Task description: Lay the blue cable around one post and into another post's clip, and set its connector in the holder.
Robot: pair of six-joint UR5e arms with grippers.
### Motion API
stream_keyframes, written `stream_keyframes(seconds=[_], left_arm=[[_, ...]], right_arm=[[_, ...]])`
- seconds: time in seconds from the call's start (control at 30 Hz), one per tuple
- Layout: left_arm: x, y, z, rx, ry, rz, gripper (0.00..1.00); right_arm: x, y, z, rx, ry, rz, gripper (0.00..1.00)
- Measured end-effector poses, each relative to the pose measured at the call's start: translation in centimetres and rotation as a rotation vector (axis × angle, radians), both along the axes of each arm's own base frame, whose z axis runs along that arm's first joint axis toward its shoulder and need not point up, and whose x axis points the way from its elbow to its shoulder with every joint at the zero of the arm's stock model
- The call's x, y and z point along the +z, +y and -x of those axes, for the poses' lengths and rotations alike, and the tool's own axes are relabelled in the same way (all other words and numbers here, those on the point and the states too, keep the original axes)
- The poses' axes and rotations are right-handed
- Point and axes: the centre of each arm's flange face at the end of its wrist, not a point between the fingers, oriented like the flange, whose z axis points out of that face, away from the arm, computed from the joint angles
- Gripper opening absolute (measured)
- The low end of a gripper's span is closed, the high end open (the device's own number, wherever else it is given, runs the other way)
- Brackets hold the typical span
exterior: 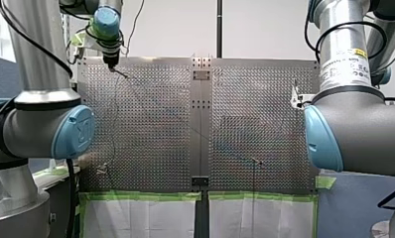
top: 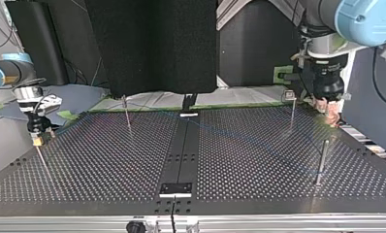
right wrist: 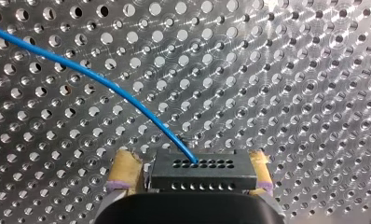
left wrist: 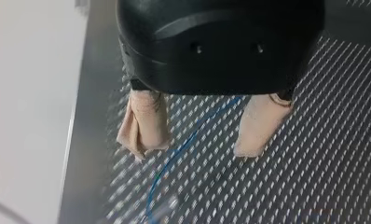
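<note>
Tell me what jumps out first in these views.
My right gripper pinches a black connector between yellow pads, the blue cable arcing away from it over the perforated table. My left gripper hangs open near the table's edge, beige pads straddling the cable.

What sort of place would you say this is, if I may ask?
Probably a robotics lab test bench: a perforated metal table with thin posts, and my right gripper holding the connector of the blue cable.
</note>
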Motion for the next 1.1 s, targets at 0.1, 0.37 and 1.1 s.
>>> stream_keyframes(seconds=[0.1, 0.37, 1.1], left_arm=[[-1.6, -1.2, -0.1, -0.048, 0.007, 0.024, 1.0], [-7.3, -5.0, -0.5, -0.185, 0.064, 0.117, 1.0], [-23.8, -10.9, 3.6, -0.195, 0.257, 0.087, 1.0]], right_arm=[[0.0, 0.0, 0.0, 0.0, 0.0, 0.0, 1.0], [0.0, 0.0, 0.0, 0.0, 0.0, 0.0, 1.0], [0.0, 0.0, 0.0, 0.0, 0.0, 0.0, 1.0]])
